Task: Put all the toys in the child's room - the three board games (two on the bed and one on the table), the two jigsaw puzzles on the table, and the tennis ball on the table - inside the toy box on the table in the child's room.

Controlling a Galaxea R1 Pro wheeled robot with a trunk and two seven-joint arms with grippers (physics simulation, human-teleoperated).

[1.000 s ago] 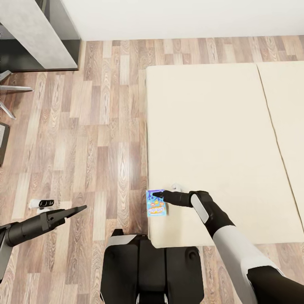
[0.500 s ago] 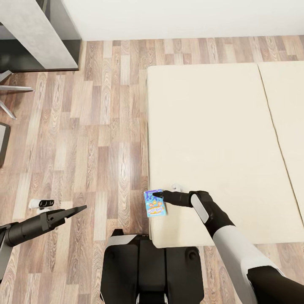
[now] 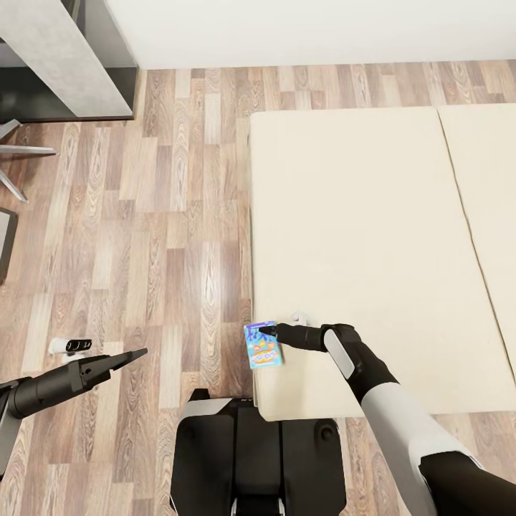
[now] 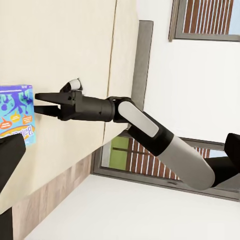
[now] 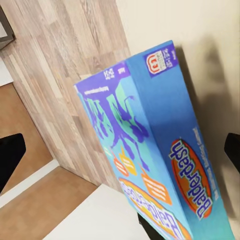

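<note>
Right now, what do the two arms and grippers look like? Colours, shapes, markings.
Both arms are glossy black at the joints. The right arm has a white-grey forearm shell and a light grey oval panel near the wrist. The right gripper and left gripper are black with slim, tapered, pointed fingers. The left arm is a dark cylindrical link. No cables or logos visible.

A child's room seen from above: wood-plank flooring (image 3: 165, 236) in mixed brown and grey tones runs up to a plain white wall (image 3: 308, 29). A cream mattress (image 3: 358, 244) on the bed takes up the right side, a seam dividing it from a second panel (image 3: 487, 179). At upper left stands a grey bench (image 3: 54, 61) with a dark underside, chair legs (image 3: 18, 154) just beside it. The left wrist view catches windows (image 4: 210, 17) with brown slatted blinds.
</note>
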